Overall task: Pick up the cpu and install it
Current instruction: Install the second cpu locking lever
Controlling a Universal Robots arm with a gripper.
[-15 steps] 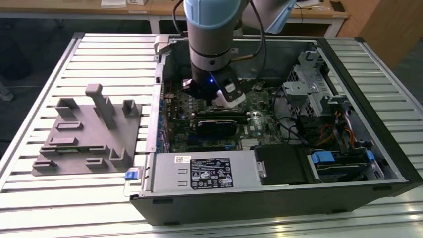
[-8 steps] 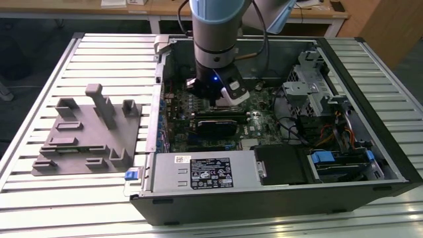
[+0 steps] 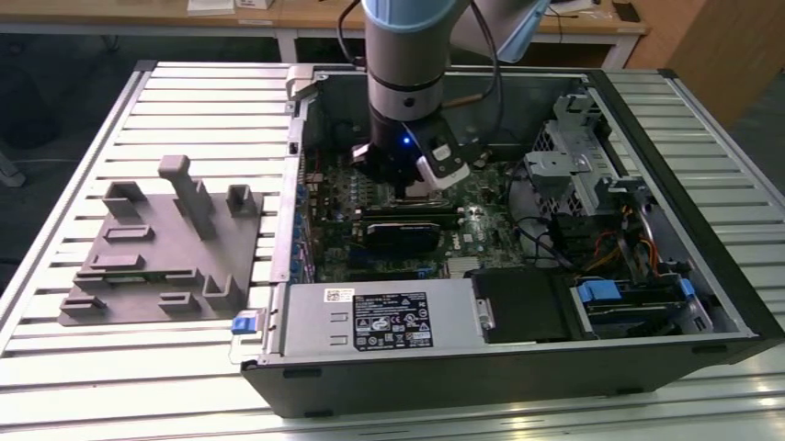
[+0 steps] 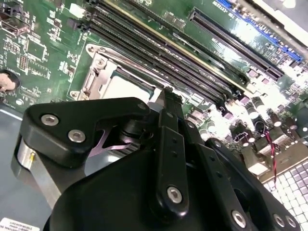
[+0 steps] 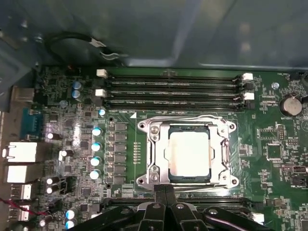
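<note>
The place looks like a robotics lab or test workshop. An open computer case (image 3: 516,230) lies on a bench (image 3: 73,367) of ribbed metal slats, and the arm's end effector (image 3: 411,188) hangs inside it over the green motherboard (image 5: 269,144). Beside the end effector, outside the case, sits a grey plastic fixture (image 3: 160,248). Beyond it stand wooden desks (image 3: 319,18).

Cpu (image 5: 188,156): pale silvery-grey top, seated in a bright metal-framed socket (image 5: 153,159) on a green motherboard (image 5: 269,144) with black memory slots (image 5: 173,86). Gripper (image 5: 166,190): black. Fixture (image 3: 160,248): plain grey, on a table (image 3: 73,367) of pale ribbed slats; computer case (image 3: 516,377) is dark.
</note>
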